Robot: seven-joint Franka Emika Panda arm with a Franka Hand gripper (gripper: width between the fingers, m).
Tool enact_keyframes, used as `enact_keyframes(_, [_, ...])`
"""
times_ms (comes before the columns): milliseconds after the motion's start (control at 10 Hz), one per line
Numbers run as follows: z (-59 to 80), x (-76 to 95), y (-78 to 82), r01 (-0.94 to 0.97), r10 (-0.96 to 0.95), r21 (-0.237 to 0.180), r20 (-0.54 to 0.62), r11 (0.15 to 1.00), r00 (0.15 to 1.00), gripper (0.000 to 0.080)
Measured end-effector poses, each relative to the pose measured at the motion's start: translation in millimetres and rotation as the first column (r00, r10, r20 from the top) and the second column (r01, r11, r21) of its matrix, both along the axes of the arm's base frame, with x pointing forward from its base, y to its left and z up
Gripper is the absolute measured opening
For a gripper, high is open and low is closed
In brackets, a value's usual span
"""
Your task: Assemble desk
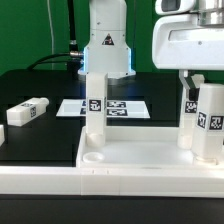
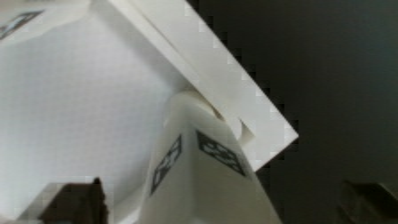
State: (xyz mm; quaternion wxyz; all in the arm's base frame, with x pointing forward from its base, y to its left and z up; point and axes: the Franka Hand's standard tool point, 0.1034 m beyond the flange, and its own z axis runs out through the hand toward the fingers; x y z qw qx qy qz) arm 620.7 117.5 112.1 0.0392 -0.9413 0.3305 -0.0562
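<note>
A black bench [image 1: 45, 90] fills the scene, with a green backdrop [image 1: 25, 30] behind it and the arm's white base [image 1: 105, 40] at the rear. The marker board [image 1: 125, 105] lies flat in front of that base.

The white desk tabletop [image 1: 140, 160] rests rim-up on the bench nearest the camera. An upright leg [image 1: 93, 108] stands in its corner on the exterior view's left, tag facing forward. On the exterior view's right, two more legs stand close together at the tabletop's edge: a rear right leg [image 1: 188, 118] and a front right leg [image 1: 212, 122]. A loose leg [image 1: 27, 112] lies on its side on the bench, well apart from the tabletop on the exterior view's left.

The pincer [image 1: 193, 85] hangs just above the two right legs; which one it is over is hard to tell from this angle. In the wrist view, its dark fingertips [image 2: 80, 200] stand spread wide, with a tagged leg [image 2: 205, 165] between them and a gap showing on either side, so the pincer [image 2: 222, 205] grips nothing. That leg meets a corner of the tabletop [image 2: 89, 100].
</note>
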Motion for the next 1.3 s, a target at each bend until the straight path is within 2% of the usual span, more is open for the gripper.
enact_keyframes(200, [0.5, 1.2, -1.4, -0.215, 0.215, -0.056, 0.0, 0.975, 0.977, 0.0648])
enact_keyframes(600, [-1.4, 1.2, -4.1, -0.512, 0.513, -0.112, -0.022, 0.852, 0.858, 0.0648])
enact_keyframes(800, [-3.2, 0.4, -3.2, -0.58, 0.581, -0.126, -0.034, 0.805, 0.814, 0.0648])
enact_keyframes(900, [-3.5, -0.1, -1.9, -0.603, 0.604, -0.134, -0.04, 0.786, 0.796, 0.0528])
enact_keyframes(1000, [-3.5, 0.1, -2.5, -0.605, 0.606, -0.134, -0.04, 0.785, 0.795, 0.0528])
enact_keyframes(1100, [-3.5, 0.2, -3.2, -0.603, 0.604, -0.134, -0.04, 0.786, 0.796, 0.0388])
enact_keyframes(1200, [-3.6, 0.3, -4.6, -0.602, 0.603, -0.135, -0.04, 0.787, 0.797, 0.0289])
enact_keyframes(1300, [-3.7, 0.3, -5.0, -0.601, 0.602, -0.135, -0.04, 0.788, 0.797, 0.0289])
